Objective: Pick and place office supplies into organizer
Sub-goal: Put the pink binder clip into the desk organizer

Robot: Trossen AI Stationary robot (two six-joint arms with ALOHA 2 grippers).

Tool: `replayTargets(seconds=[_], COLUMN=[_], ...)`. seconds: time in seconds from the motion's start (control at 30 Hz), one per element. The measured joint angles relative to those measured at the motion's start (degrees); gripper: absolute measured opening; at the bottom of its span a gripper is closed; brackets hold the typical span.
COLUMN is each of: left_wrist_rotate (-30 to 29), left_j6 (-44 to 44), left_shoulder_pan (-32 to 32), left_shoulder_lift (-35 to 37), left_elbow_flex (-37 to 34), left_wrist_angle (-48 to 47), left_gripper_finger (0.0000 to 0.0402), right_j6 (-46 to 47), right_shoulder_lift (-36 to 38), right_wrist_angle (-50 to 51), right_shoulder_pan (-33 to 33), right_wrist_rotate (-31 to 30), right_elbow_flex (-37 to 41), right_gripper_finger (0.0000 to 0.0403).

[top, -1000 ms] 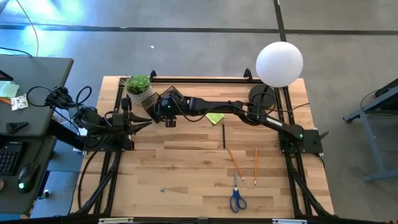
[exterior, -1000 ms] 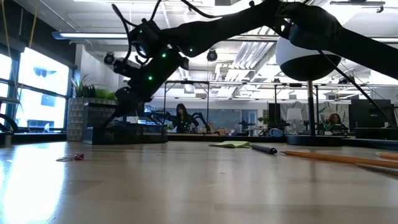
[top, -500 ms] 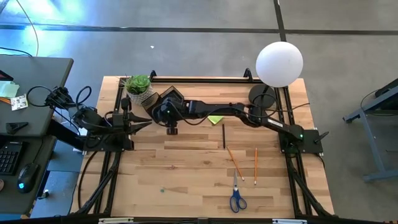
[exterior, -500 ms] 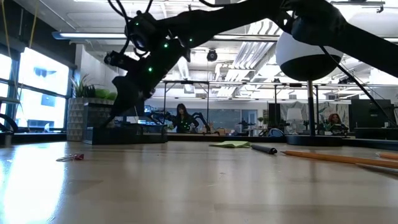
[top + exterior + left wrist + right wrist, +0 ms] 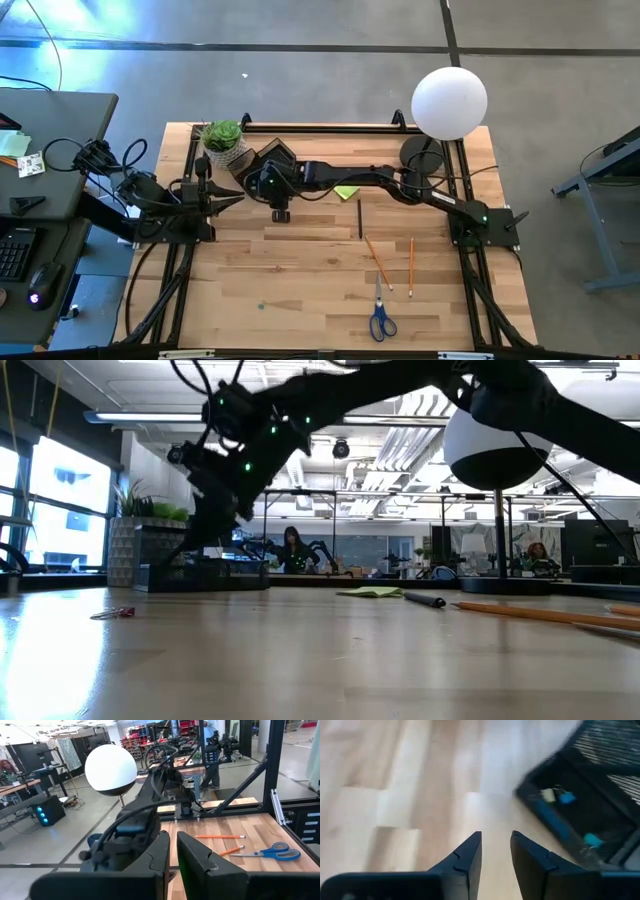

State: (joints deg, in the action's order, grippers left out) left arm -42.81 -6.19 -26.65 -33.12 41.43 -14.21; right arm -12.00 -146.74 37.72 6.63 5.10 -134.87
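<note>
My right gripper (image 5: 495, 851) hovers open over bare wood just near of the organizer (image 5: 590, 815), a dark box at the table's far left (image 5: 268, 152), and holds nothing. Small blue pieces (image 5: 566, 797) lie inside the organizer. On the table lie a yellow-green sticky pad (image 5: 347, 190), a dark pen (image 5: 360, 218), two pencils (image 5: 377, 259) (image 5: 410, 266) and blue-handled scissors (image 5: 381, 318). My left gripper (image 5: 236, 196) waits shut at the table's left, pointing level.
A white globe lamp (image 5: 449, 103) on a black round base (image 5: 420, 152) stands at the far right. A small potted plant (image 5: 222, 140) stands beside the organizer. A black frame runs along the far edge (image 5: 320, 128). Bare wood lies at the near left (image 5: 280, 290).
My right gripper has drawn back from over the organizer a little toward the table's near edge and has turned at the wrist. Nothing on the table has moved.
</note>
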Motion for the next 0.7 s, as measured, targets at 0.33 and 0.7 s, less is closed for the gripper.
replayTargets(seconds=[0.33,0.7], left_wrist_rotate=[-0.02,1.45], left_j6=[0.21,3.70], left_shoulder_pan=[0.01,0.00], left_shoulder_lift=[0.00,0.00], left_elbow_flex=[0.00,-0.01], left_wrist_angle=[-0.07,-0.92], left_gripper_finger=[0.0026,0.0026], right_j6=[0.62,3.36], right_shoulder_lift=[0.70,0.56], right_wrist_angle=[4.01,-3.72], right_shoulder_pan=[-4.35,-10.21], right_wrist_rotate=[12.00,15.11], right_elbow_flex=[-0.04,6.73], right_gripper_finger=[0.0091,0.0094])
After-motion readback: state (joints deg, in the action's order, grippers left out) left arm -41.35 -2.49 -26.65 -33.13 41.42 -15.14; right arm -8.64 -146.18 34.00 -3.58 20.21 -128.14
